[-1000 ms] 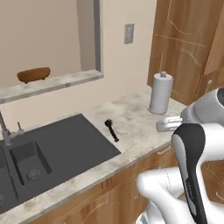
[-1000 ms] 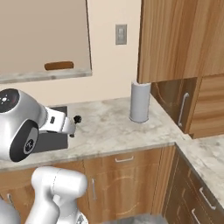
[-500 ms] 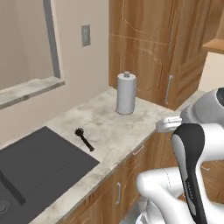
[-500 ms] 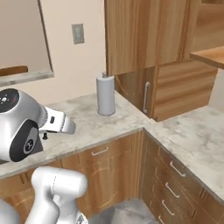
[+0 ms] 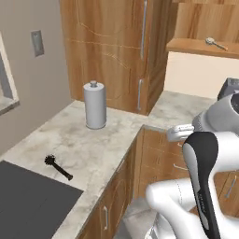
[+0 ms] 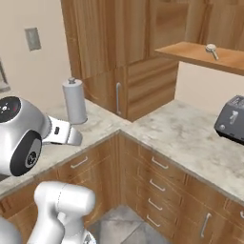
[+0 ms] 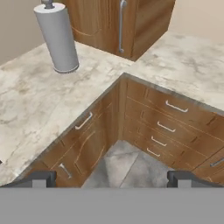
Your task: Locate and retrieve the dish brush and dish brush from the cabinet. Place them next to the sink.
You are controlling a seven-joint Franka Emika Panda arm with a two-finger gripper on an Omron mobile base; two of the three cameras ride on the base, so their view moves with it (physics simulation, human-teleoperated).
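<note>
The all-black dish brush (image 5: 58, 167) lies flat on the marble counter, just beside the corner of the dark grey sink (image 5: 28, 207). The pale dish brush (image 5: 215, 43) (image 6: 211, 49) rests on the doorless shelf ledge of the light-brown cabinet (image 5: 196, 46) (image 6: 190, 52), high at the right. My gripper (image 7: 112, 178) is open with nothing between its two dark fingertips (image 7: 40, 177). It hangs in front of the counter's inner corner, looking down at the drawer fronts and floor, well below the shelf and away from both brushes.
A grey paper towel roll (image 5: 94, 105) (image 6: 75, 101) (image 7: 57, 38) stands on the counter by the tall light-brown cupboard (image 5: 116, 51). A dark toaster (image 6: 231, 119) sits on the right counter under the shelf. Drawer fronts (image 7: 164, 127) line the corner.
The whole picture has swung left as the base turned right. The sink has slid almost out of view, and the shelf with the pale brush and the toaster have come in.
</note>
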